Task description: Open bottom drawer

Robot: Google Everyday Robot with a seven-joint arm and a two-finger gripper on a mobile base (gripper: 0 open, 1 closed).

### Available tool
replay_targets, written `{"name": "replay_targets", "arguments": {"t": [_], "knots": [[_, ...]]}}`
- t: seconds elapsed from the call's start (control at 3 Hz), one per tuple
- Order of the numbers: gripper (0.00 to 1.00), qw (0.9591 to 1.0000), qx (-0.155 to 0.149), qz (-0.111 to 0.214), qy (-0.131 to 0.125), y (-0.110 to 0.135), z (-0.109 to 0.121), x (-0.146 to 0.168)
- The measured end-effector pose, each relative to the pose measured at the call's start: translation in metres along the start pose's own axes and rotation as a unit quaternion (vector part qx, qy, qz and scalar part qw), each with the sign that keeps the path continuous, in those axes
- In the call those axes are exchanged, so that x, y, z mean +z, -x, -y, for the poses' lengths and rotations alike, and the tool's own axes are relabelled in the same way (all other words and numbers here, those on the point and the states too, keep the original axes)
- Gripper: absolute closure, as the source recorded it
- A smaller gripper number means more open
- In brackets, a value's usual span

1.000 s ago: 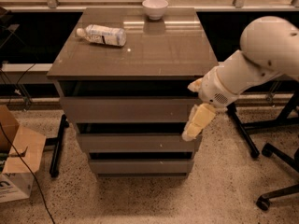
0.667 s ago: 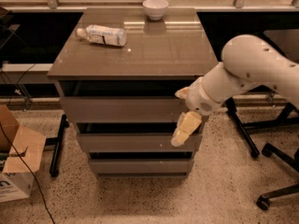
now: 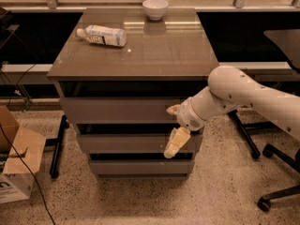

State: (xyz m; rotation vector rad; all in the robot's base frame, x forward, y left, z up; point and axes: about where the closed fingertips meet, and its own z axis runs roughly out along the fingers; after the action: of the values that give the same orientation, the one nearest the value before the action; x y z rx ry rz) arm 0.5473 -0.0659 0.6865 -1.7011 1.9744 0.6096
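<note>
Your gripper [image 3: 174, 126] hangs before the right side of the cabinet [image 3: 131, 60] front, its fingers [image 3: 176, 142] spread, the lower one over the middle drawer [image 3: 122, 143]. The bottom drawer [image 3: 140, 167] lies just below that finger, lowest of three, closed.

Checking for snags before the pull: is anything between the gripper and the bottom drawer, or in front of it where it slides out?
Nothing visible does. The gripper hangs before the middle drawer, right of centre, just above the bottom drawer. Only speckled floor shows in front of that drawer.
</note>
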Motion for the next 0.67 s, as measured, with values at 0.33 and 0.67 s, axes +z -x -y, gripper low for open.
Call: {"name": "replay_targets", "arguments": {"t": [0.33, 0.67], "knots": [[0.00, 0.9988, 0.006, 0.046, 0.013, -0.017, 0.008, 0.040], [0.00, 0.9942, 0.038, 0.077, 0.065, -0.036, 0.019, 0.089]]}}
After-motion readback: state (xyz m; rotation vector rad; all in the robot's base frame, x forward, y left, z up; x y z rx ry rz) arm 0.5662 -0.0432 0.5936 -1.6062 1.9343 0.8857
